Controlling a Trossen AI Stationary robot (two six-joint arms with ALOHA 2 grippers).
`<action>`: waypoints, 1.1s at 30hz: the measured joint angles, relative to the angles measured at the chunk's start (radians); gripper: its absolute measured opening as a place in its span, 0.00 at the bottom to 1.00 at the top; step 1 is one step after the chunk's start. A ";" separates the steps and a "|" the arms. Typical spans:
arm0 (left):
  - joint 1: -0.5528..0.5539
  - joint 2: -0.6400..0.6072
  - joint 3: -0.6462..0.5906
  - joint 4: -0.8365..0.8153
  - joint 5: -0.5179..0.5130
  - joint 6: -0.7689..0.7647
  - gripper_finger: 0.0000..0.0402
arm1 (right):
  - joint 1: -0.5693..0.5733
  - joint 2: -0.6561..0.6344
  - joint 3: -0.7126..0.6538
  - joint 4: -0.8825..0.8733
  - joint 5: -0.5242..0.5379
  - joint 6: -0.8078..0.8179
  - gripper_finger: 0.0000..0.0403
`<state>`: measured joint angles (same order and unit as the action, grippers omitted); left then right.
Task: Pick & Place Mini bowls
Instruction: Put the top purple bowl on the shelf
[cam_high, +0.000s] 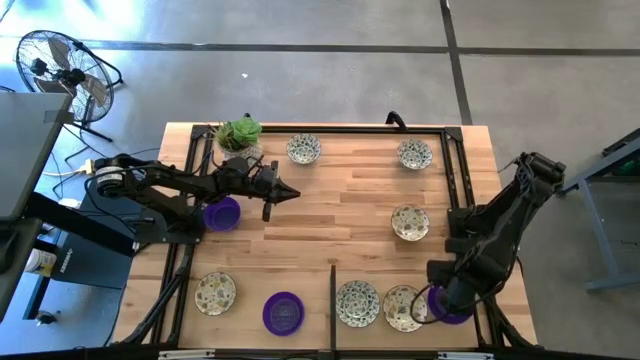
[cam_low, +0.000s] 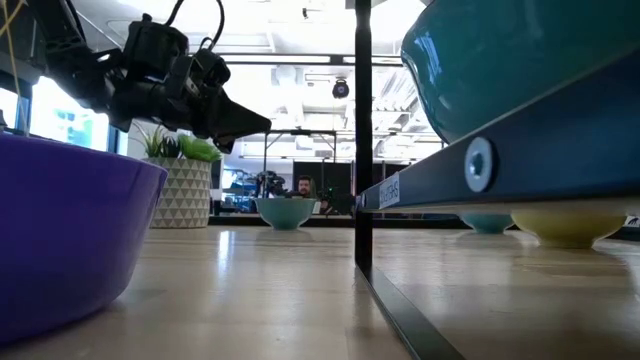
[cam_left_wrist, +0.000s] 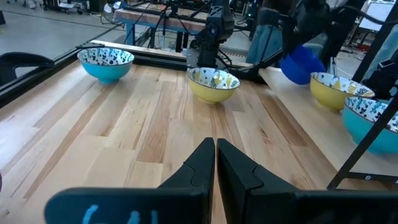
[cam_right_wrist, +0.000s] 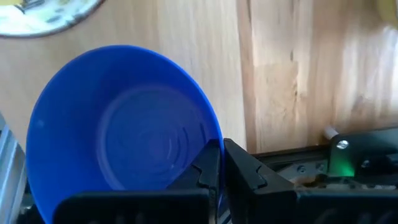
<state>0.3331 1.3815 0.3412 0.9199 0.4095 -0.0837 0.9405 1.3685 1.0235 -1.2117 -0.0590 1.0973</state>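
Note:
Several mini bowls stand on their bases on the wooden table (cam_high: 330, 215): speckled ones at the far side (cam_high: 304, 150) (cam_high: 415, 154), at the right (cam_high: 410, 222) and along the near edge (cam_high: 215, 292) (cam_high: 357, 303), and a purple one (cam_high: 284, 312). Another purple bowl (cam_high: 222, 213) sits under my left arm. My left gripper (cam_high: 290, 193) (cam_left_wrist: 216, 146) hovers shut over the bare middle, pointing level, holding nothing. My right gripper (cam_high: 447, 290) (cam_right_wrist: 221, 155), at the near right corner, is shut on a purple bowl (cam_right_wrist: 124, 137) (cam_left_wrist: 300, 62). My right gripper pinches the purple bowl's rim (cam_right_wrist: 211, 124), one finger inside the bowl and one outside. The fingers come from above, pointing down. In the left wrist view the bowl hangs tilted below them, clear of the table.
A pot with a green plant (cam_high: 240, 135) stands at the far left corner. A black frame (cam_high: 330, 130) runs round the table, and a black bar (cam_high: 332, 290) juts in from the near edge. A speckled bowl (cam_high: 403, 307) sits right beside the held one. Bare wood lies mid-table.

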 joint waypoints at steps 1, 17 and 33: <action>0.000 0.000 0.000 0.000 0.000 0.000 0.04 | 0.002 0.000 -0.006 0.014 0.007 0.001 0.01; 0.000 0.000 0.000 -0.003 -0.008 0.000 0.04 | 0.000 0.000 -0.012 -0.001 -0.029 -0.017 0.12; 0.000 0.000 0.000 -0.020 -0.008 0.000 0.04 | -0.057 -0.054 -0.012 0.005 -0.011 0.026 0.09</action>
<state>0.3332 1.3815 0.3412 0.9003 0.4015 -0.0839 0.8832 1.3147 1.0119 -1.2065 -0.0698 1.1238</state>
